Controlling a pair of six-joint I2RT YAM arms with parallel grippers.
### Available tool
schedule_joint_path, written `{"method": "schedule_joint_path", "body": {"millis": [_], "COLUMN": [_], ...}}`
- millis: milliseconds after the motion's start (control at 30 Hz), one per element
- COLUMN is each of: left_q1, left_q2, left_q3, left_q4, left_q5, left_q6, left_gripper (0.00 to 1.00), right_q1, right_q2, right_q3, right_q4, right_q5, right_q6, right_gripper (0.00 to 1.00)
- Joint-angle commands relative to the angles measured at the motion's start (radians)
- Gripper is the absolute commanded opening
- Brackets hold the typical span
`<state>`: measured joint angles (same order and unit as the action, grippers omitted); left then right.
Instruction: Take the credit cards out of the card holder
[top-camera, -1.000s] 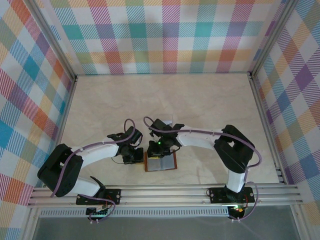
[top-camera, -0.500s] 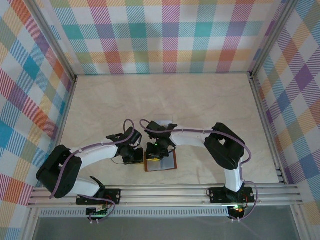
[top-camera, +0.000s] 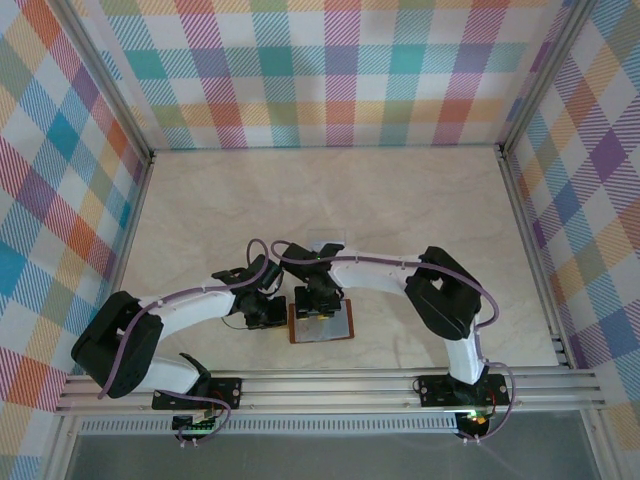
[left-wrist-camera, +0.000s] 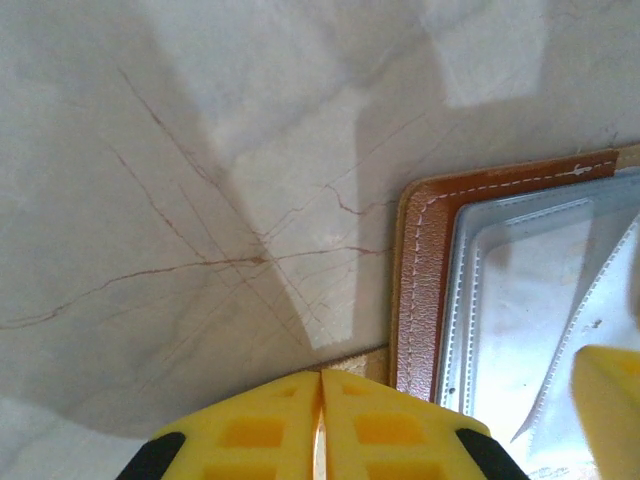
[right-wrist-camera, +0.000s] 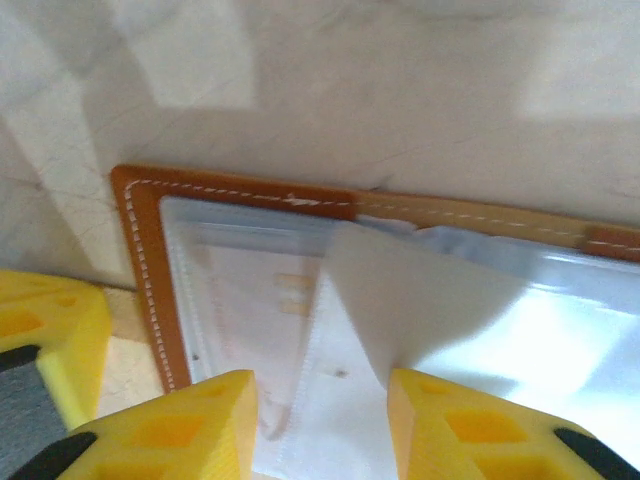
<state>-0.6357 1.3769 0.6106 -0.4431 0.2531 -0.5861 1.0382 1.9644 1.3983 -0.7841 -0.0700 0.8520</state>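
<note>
The pads of the left gripper (left-wrist-camera: 320, 428) are nearly together with a small gap, just beside the stitched brown edge of the card holder (left-wrist-camera: 418, 280); whether anything is pinched cannot be told. The jaws of the right gripper (right-wrist-camera: 320, 422) are held apart, with a loose clear pocket flap (right-wrist-camera: 400, 330) seen between them. The card holder is laid open and flat on the table (top-camera: 400, 200), near its front edge. A pale card (right-wrist-camera: 255, 290) is seen inside the clear pocket.

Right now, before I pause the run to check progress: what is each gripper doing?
Left gripper: nearly shut, at the edge of the card holder; any pinch cannot be told.
Right gripper: open, over the clear pocket.
</note>
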Motion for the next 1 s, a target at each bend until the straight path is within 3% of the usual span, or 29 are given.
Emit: {"method": "schedule_joint_path", "body": {"millis": [0,400,700,867,967], "left_q1": [0.005,0.005,0.006,0.005,0.005], "left_q2": [0.006,-0.011,-0.001,-0.004,-0.012], "left_q3": [-0.026,-0.032,-0.035,-0.040,-0.046], "left_q4": [-0.066,-0.076,-0.062,-0.060,-0.062], "left_q5": [-0.015,-0.018,-0.014,-0.008,-0.011], "left_q6": [0.008,0.012,0.010,0.010,0.012], "left_gripper": [0.11,0.12,0.12,0.12,0.12], "right_q1": [0.032,0.036,0.034,0.034,0.034], "right_q2": [0.022,-0.003,-0.083,-0.057,-0.036], "right_q3": [0.056,0.046,-0.033,-0.093,-0.116], "right_q4": [-0.158,-0.166,0.062,0.255,0.293], "right_q5": [0.101,0.121,-0.050,-0.197,-0.221], "right_q6": [-0.017,-0.015,0.015,0.073,0.095], "right_gripper": [0.43,0.48,0.39,0.33,0.32]}}
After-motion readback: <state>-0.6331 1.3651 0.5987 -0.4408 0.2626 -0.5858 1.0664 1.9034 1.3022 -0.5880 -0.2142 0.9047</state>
